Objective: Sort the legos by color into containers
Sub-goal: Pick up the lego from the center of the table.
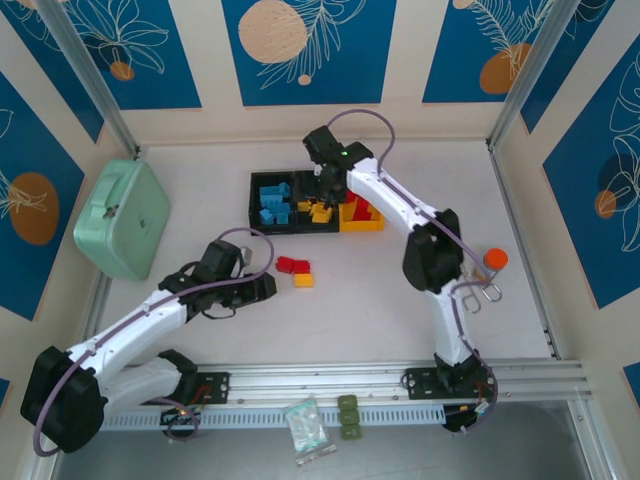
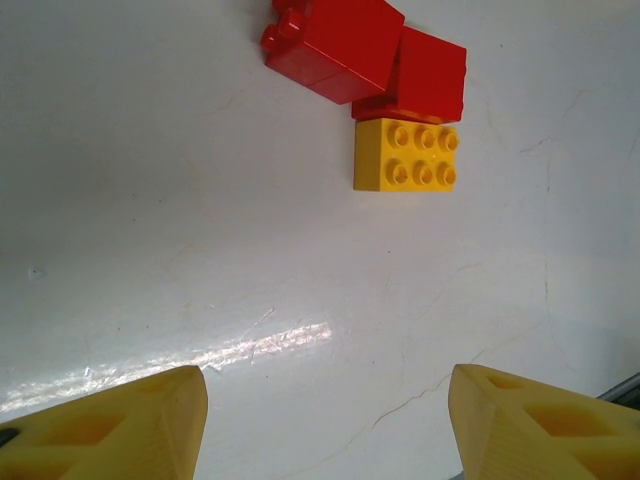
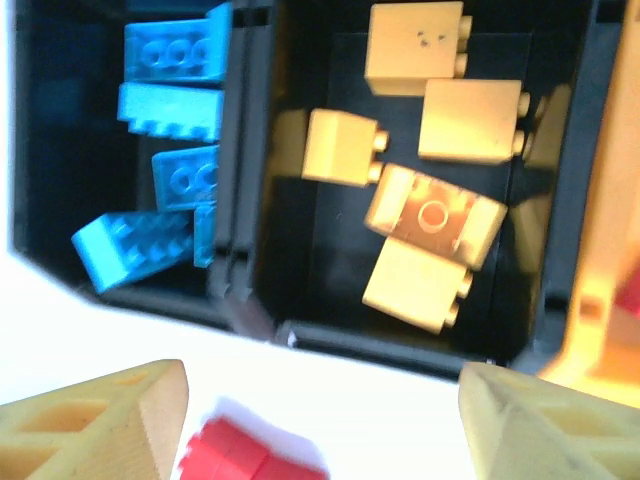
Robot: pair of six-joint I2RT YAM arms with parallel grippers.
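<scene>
A: Left hand [image 1: 262, 288] sits low over the worktop [image 1: 380, 310], lower left of centre in the top view. Its fingers are apart, with nothing between them and nothing touched.

B: Just ahead of it are two red legos [image 2: 335, 45], side by side and touching. A yellow lego [image 2: 405, 155], studs up, is tucked against the right-hand one. There's bare white worktop all round that little group.

A: Right hand [image 1: 327, 180] is over the containers, upper centre. Its fingers [image 3: 100, 420] are spread too, gripping nothing.

B: Below it, the middle black bin [image 3: 400, 348] holds yellow bricks [image 3: 430, 215]. The left black bin [image 1: 253, 205] has the blue legos [image 3: 170, 70]. The yellow-orange bin [image 1: 362, 225] at the right end carries red ones.

A: There's a blurred red brick [image 3: 245, 458] low in the right wrist frame, on the worktop just outside the bin's near wall.

B: Edges now. The mint-green case [image 1: 122, 218] is against the left wall, well apart from the left hand. Open worktop lies between the bins and the loose legos.
</scene>
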